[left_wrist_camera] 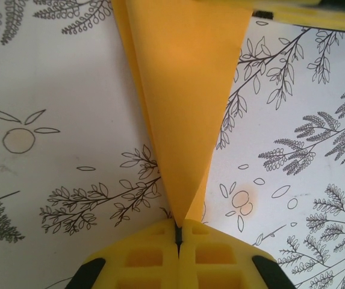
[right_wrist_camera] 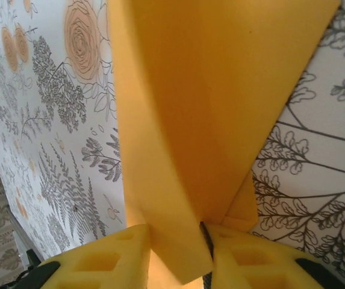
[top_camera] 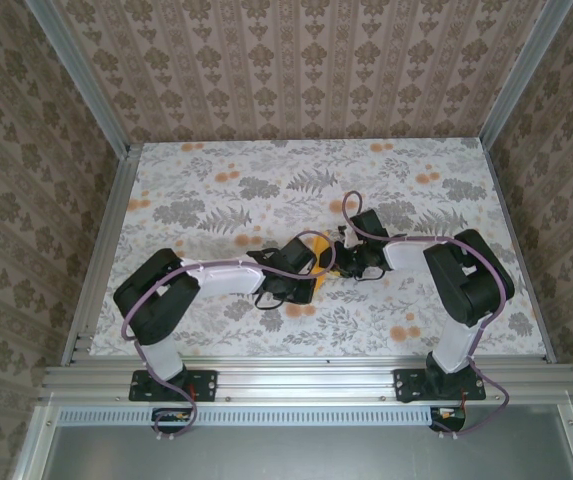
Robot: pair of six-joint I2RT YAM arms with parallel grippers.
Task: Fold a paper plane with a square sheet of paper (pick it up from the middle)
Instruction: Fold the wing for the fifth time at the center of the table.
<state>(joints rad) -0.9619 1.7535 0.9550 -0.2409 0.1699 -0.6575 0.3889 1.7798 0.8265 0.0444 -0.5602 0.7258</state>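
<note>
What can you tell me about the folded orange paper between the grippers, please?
The paper is thin, plain, matte bright orange, folded into a long, layered wedge with crisp creases. Its pointed tip is pinched in the shut left gripper; its wider end passes between the fingers of the right gripper, though whether they press it is unclear. It spans the two grippers over the middle of the flower-printed table; contact with the table cannot be judged.
</note>
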